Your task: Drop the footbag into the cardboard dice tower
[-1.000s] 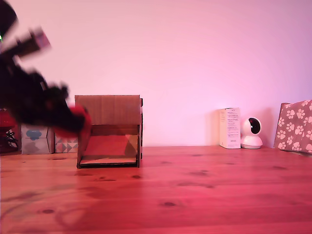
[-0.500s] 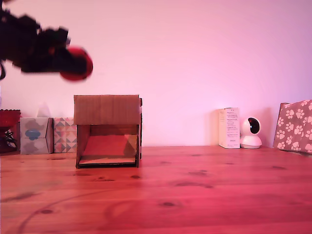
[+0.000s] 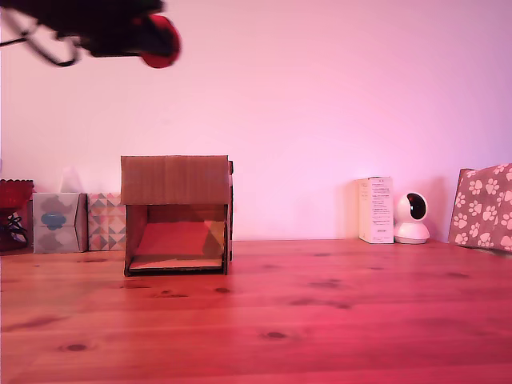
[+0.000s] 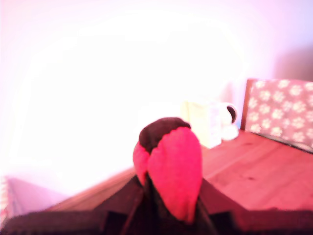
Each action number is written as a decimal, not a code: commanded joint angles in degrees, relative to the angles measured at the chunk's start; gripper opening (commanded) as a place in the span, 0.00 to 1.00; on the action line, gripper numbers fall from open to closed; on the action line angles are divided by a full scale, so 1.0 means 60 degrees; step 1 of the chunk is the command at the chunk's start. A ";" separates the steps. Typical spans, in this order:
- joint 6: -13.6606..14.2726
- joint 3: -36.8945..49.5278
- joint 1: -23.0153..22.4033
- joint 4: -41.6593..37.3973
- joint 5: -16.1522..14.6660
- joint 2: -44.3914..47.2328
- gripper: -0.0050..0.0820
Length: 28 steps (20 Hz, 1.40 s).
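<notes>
Gripper [image 3: 148, 42] clamped on the footbag [image 3: 160, 40], up at the top of the exterior view, high above the cardboard dice tower [image 3: 177, 214] and roughly over its top. Wrist view shows the footbag [image 4: 171, 166] pinched between dark fingers [image 4: 122, 203]. Reddish wooden tabletop [image 3: 320, 320], plain pale wall behind. Since half a second ago the arm rose and shifted toward the exterior view's right. Tissue boxes [image 3: 80, 222] beside the tower, white box [image 3: 377, 210], small camera [image 3: 414, 218], paw-print box [image 3: 483, 206] well apart.
</notes>
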<state>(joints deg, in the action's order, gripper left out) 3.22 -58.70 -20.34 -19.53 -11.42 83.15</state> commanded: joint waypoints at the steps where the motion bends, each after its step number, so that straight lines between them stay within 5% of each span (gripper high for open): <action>1: -0.0007 -0.0725 0.0109 0.0831 0.0022 0.0827 0.13; 8: 0.0040 -0.4415 0.0568 0.3657 -0.0029 0.3526 0.13; 14: 0.0040 -0.5224 0.0747 0.4426 -0.0058 0.4350 0.14; 16: 0.0091 -0.5224 0.0747 0.4353 -0.0018 0.4357 0.37; 18: 0.0160 -0.5289 0.0747 0.4309 -0.0015 0.4342 0.82; 19: 0.0160 -0.5413 0.0747 0.4608 -0.0015 0.4320 0.94; 20: 0.0226 -0.5519 0.0747 0.4914 -0.0007 0.4313 0.95; 23: 0.0401 -0.5563 0.0688 0.5435 -0.0011 0.4127 0.95; 25: 0.0404 -0.5563 0.0652 0.5730 -0.0004 0.3989 0.86; 27: 0.0404 -0.5563 0.0576 0.6156 -0.0011 0.3778 0.55; 28: 0.0401 -0.5563 0.0572 0.6528 -0.0040 0.3643 0.31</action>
<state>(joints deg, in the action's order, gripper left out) 5.15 -92.07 -16.60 18.92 -11.53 107.24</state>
